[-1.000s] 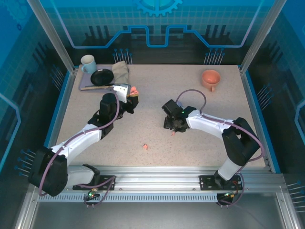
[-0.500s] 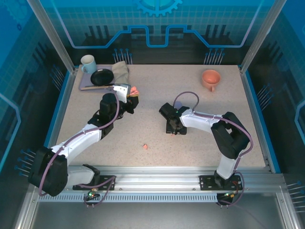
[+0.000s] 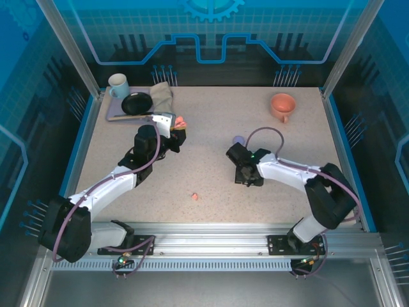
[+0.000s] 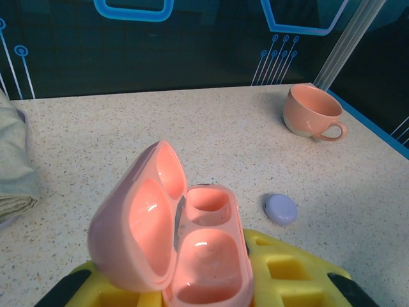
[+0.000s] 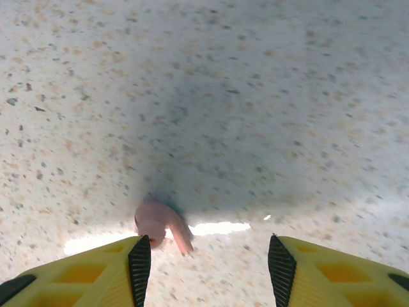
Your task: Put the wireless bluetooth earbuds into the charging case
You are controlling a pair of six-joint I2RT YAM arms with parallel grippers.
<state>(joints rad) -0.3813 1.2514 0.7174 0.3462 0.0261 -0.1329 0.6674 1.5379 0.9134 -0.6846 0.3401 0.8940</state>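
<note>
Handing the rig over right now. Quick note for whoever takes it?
Left tool: shut on the open pink case; both wells empty.
Right tool: open, low over the table, a pink earbud just ahead of it, not gripped.
Second pink earbud: loose near the front edge.
Lilac case: mid-table, looks closed.
Done: pink case opened. Left: seat the earbuds.

one overhead, two close wrist views
</note>
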